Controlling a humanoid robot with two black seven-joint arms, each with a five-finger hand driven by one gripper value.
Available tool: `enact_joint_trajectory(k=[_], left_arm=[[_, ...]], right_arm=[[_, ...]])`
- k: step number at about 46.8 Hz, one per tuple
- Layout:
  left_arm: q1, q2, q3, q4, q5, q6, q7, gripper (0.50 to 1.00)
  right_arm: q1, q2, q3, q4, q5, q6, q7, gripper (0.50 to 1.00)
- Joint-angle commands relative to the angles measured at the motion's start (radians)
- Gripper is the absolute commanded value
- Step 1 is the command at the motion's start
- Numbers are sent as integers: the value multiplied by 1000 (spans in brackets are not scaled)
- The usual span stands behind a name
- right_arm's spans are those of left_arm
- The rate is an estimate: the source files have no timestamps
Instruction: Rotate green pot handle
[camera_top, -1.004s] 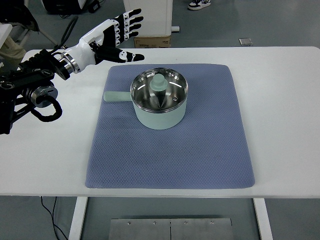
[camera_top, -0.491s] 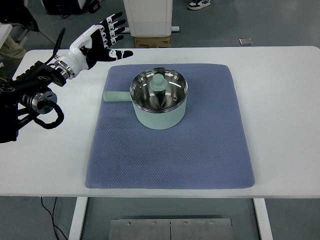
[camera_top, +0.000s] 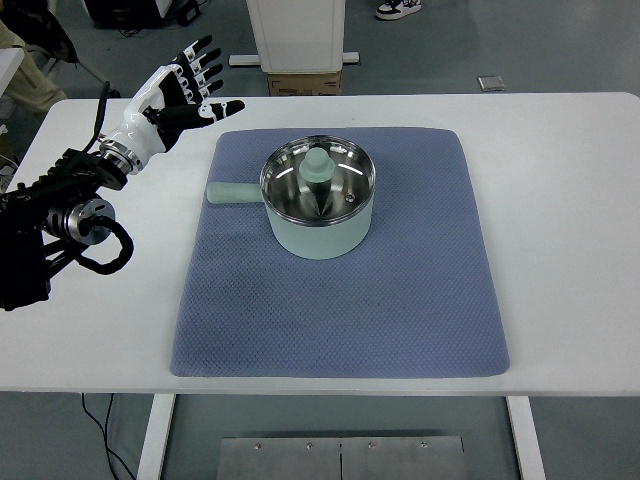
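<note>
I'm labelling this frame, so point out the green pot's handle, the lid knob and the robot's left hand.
pot handle (camera_top: 232, 192), head view, middle of the handle.
lid knob (camera_top: 317, 165), head view, top of the knob.
left hand (camera_top: 172, 93), head view, the palm.

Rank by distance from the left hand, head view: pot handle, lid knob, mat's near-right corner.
From the left hand, at the table's far left:
1. Pot handle, sticking out left of the green pot, toward the hand.
2. Lid knob, at the pot's centre, further right.
3. Near-right corner of the blue mat, diagonally across the table, plainly farthest.
</note>
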Motion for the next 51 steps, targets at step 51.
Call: enact_joint_trajectory(k=[51], left_arm=[[189,-112,-257,172,-1,-1,0,1000]], right_arm=[[0,0,0,0,0,0,0,1000]])
